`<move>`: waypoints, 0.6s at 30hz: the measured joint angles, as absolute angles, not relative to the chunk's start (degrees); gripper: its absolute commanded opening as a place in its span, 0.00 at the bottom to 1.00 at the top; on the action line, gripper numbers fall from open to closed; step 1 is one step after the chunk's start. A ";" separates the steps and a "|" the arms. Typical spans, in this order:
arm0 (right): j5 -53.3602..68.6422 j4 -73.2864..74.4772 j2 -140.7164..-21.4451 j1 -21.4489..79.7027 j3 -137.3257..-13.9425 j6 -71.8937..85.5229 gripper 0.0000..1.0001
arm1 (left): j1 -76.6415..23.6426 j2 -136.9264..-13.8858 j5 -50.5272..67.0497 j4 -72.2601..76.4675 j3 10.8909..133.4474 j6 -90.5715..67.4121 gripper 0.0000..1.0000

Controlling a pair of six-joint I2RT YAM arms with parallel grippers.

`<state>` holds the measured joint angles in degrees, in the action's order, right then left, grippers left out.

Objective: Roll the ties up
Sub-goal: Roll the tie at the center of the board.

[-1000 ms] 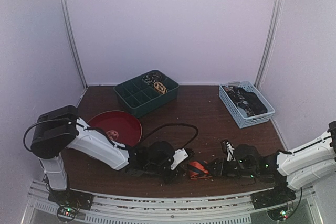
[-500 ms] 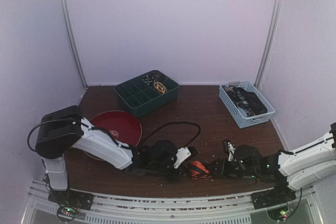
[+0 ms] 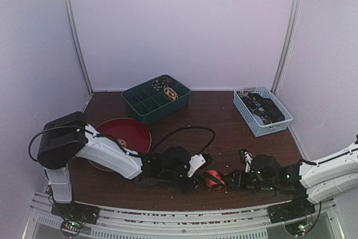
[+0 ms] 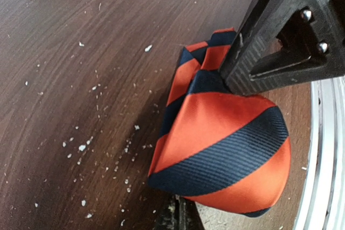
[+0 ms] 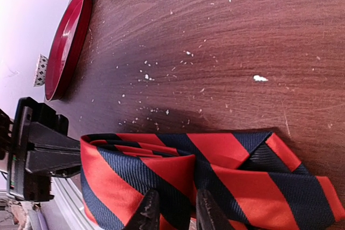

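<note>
An orange-red and navy striped tie [image 3: 213,179] lies partly rolled near the table's front edge, between my two grippers. It fills the left wrist view as a folded bundle [image 4: 221,149]. My left gripper [image 4: 180,216] is shut at the bundle's left end, and its tips [image 3: 201,173] sit under the fabric. I cannot see any cloth pinched in it. From the right, my right gripper [image 3: 228,180] reaches in. Its two fingers [image 5: 148,211] stand a little apart and straddle a fold of the tie [image 5: 178,176] with fabric between them.
A red plate [image 3: 124,134] sits behind the left arm. At the back, a green divided box [image 3: 146,104] holds a tan coil [image 3: 170,93] and a dark patterned coil [image 3: 162,84]. At the back right, a blue basket [image 3: 253,126] holds dark ties. A black cable [image 3: 184,132] loops over the table, which is littered with crumbs.
My left gripper has pushed to the right against the tie. The right arm has shifted slightly right, and its fingers have drawn a little closer on the fold.
</note>
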<state>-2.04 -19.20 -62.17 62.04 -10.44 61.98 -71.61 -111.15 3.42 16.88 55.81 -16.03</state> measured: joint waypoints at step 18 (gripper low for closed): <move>-2.42 -15.88 -62.00 62.02 -10.66 59.00 0.20 | -71.55 -111.13 4.14 15.40 59.64 -16.12 0.03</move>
